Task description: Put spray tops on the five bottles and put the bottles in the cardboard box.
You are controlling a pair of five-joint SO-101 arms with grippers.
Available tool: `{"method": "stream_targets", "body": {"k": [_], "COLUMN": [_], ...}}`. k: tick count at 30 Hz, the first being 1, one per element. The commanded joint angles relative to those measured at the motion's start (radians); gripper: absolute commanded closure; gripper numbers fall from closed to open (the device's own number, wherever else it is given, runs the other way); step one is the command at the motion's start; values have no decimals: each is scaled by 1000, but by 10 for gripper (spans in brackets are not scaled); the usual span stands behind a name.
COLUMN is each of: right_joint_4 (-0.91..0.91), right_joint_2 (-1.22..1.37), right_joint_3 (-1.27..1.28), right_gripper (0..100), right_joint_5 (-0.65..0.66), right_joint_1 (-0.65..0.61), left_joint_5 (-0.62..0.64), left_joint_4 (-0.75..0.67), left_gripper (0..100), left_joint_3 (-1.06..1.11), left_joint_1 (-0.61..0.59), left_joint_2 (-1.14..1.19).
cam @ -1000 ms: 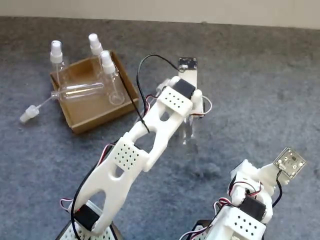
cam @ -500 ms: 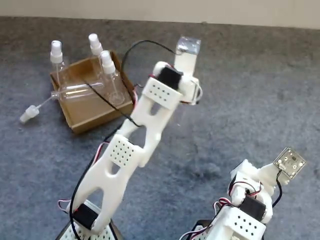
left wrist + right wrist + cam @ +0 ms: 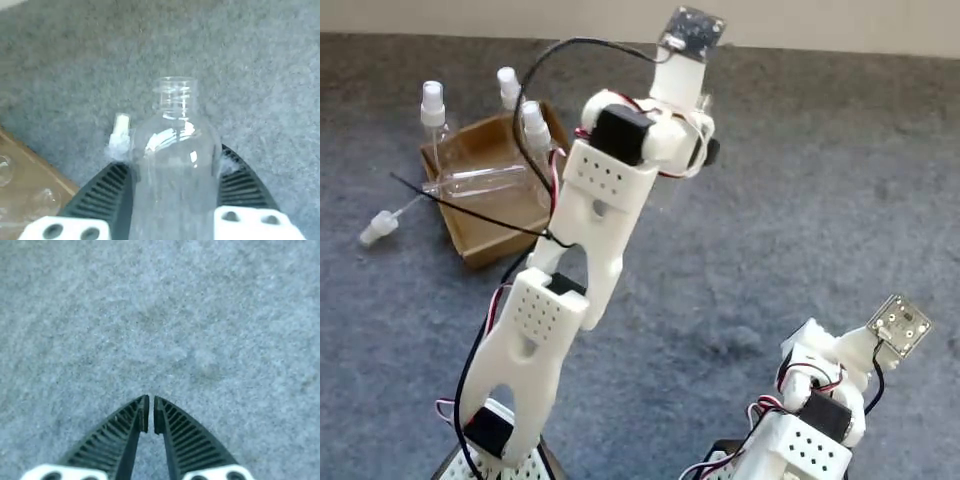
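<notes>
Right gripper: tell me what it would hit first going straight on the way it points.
The right gripper, shut, points at grey carpet; nothing lies in between, so it would probably meet the carpet first, though depth is unclear.

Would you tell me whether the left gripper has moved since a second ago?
Yes. The left gripper, shut on a capless bottle, has moved mostly upward.

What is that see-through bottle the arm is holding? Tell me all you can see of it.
The bottle is clear, like plastic or glass, with rounded shoulders and a threaded neck. Its mouth is open, uncapped. The left tool clamps its body between dark ribbed fingers, above grey carpet.
</notes>
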Motion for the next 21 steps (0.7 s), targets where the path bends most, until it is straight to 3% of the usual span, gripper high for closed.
{"method": "stream_targets", "body": {"k": [1, 6, 21], "right_joint_4": [4, 4, 4], "right_joint_2": [-4, -4, -4], "right_joint_3": [134, 134, 134], "right_gripper": [972, 972, 972], "right_joint_5": [-6, -6, -6], "right_joint_1": [-13, -13, -13], "left_joint_5": [-54, -192, -196], "left_joint_4": [9, 9, 3], "left_gripper": [912, 912, 909], "left_joint_3": [-47, 97, 874], "left_joint_1": [-25, -25, -25], "left_joint_2": [-143, -282, -989]}}
